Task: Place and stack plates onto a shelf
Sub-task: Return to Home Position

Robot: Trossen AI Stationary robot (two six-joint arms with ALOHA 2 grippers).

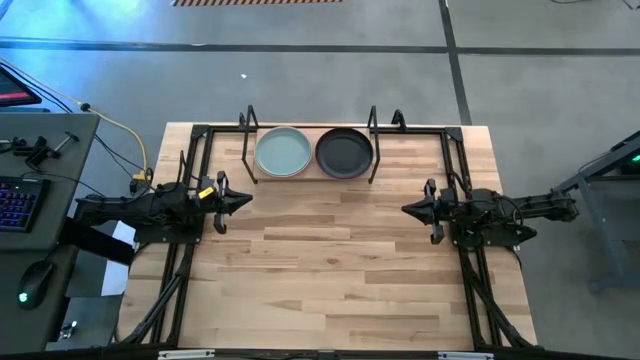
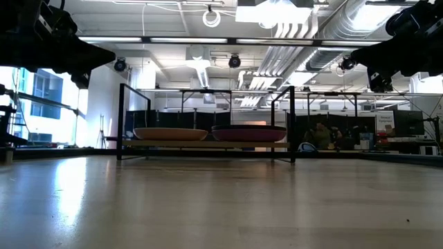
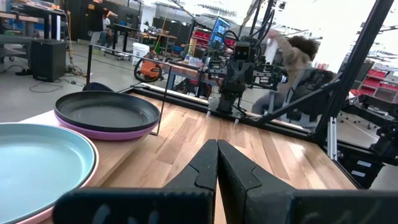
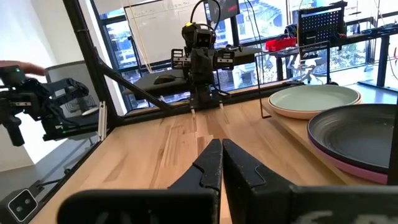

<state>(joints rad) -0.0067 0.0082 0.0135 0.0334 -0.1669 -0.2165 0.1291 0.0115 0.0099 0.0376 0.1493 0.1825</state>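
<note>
The shelf (image 1: 311, 170) stands at the table's far edge, a light board in a black wire frame. Two stacks rest on it. The pale blue-green plate (image 1: 282, 153) lies on the pink plate (image 4: 292, 112). To its right, the black plate (image 1: 344, 152) lies on the purple plate (image 3: 115, 132). In the low view only the two lower plates' rims (image 2: 169, 133) (image 2: 249, 133) show. My left gripper (image 1: 247, 201) hovers shut over the table's left side, pointing right. My right gripper (image 1: 404, 209) hovers shut over the right side, pointing left. Both are clear of the shelf.
Bare wooden tabletop (image 1: 330, 260) spreads between the two grippers and toward the near edge. Black arm-mount frames (image 1: 185, 260) (image 1: 480, 280) run along the left and right sides. A desk with a keyboard (image 1: 20, 200) stands off the left edge. A person (image 3: 298, 53) sits beyond the table.
</note>
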